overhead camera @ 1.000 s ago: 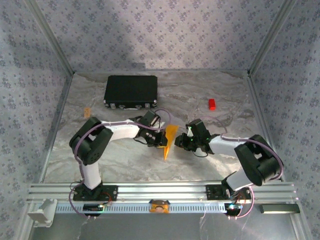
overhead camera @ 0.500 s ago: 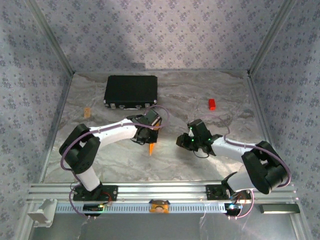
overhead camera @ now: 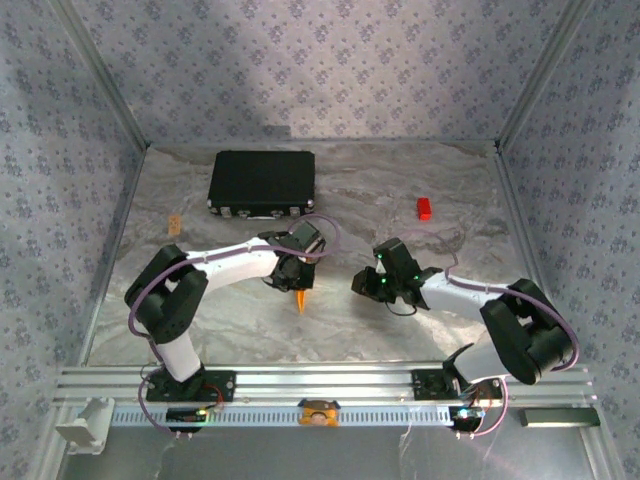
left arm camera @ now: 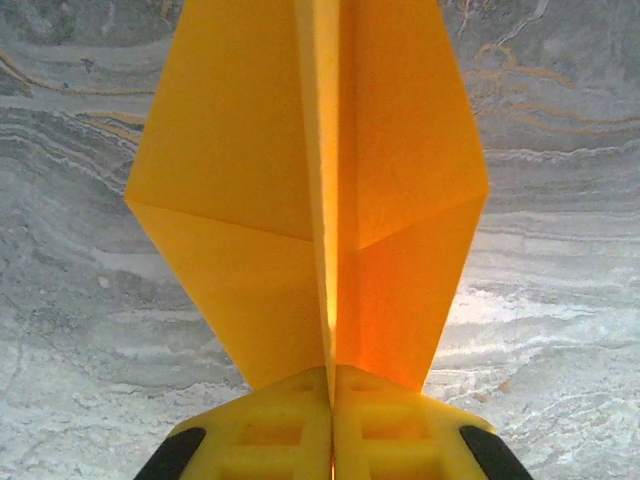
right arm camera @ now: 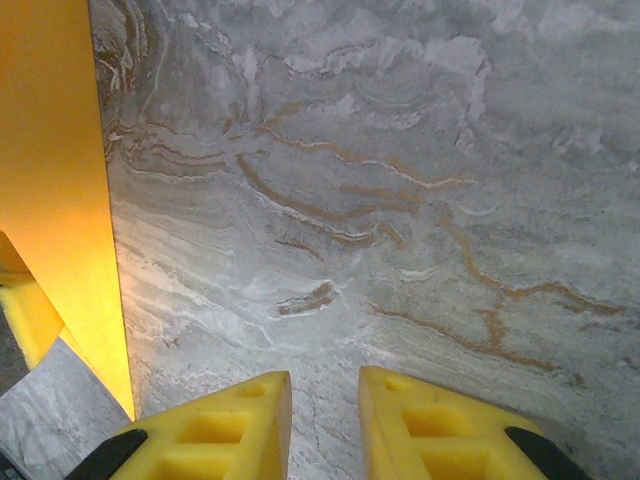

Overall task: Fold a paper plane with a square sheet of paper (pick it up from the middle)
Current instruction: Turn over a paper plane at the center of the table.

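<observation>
Paper plane [left arm camera: 300, 200] pinched along centre crease by left gripper [left arm camera: 331, 420], jaws closed on it. Long axis ran up frame, away from fingers, flaps splayed either side. In top view, plane at mid-frame over table [overhead camera: 400, 200]. Right gripper [right arm camera: 325, 400] near, to frame right, not touching; jaws slightly parted, empty. Left arm reached inward, elbow bent.

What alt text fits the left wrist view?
The yellow jaws of the left gripper are shut on the centre crease of an orange-yellow paper plane. The fold rises straight up the picture, with a creased wing spreading to each side. A grey marbled table lies behind it.
</observation>
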